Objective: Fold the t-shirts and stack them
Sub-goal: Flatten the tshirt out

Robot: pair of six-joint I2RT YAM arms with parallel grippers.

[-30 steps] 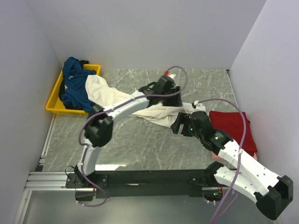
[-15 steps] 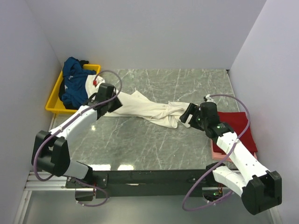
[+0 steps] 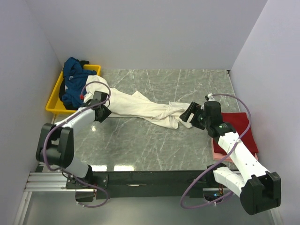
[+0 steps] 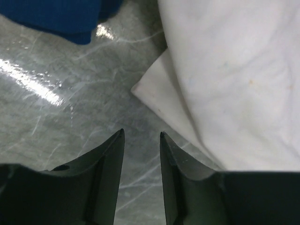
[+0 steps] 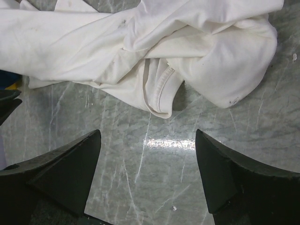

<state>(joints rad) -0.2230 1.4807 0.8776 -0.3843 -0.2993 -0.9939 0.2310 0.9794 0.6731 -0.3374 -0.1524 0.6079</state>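
Observation:
The cream-white t-shirt lies crumpled and stretched lengthwise across the marble table. My left gripper is at its left end, low over the marble. In the left wrist view its jaws stand narrowly apart with nothing between them, and the shirt's edge lies just ahead to the right. My right gripper is at the shirt's right end, wide open and empty just short of the collar. The dark teal-blue t-shirt is heaped in the tray. The red t-shirt lies folded on the pale pink one.
The yellow tray stands at the back left against the left wall. White walls close the table on three sides. The folded stack lies by the right wall, under my right arm. The blue shirt's edge shows ahead of my left gripper.
My left arm swung from the shirt's middle to its left end and drew back. The cream shirt's end still lies over the tray's edge. My right gripper shifted only a little, still at the shirt's right end.

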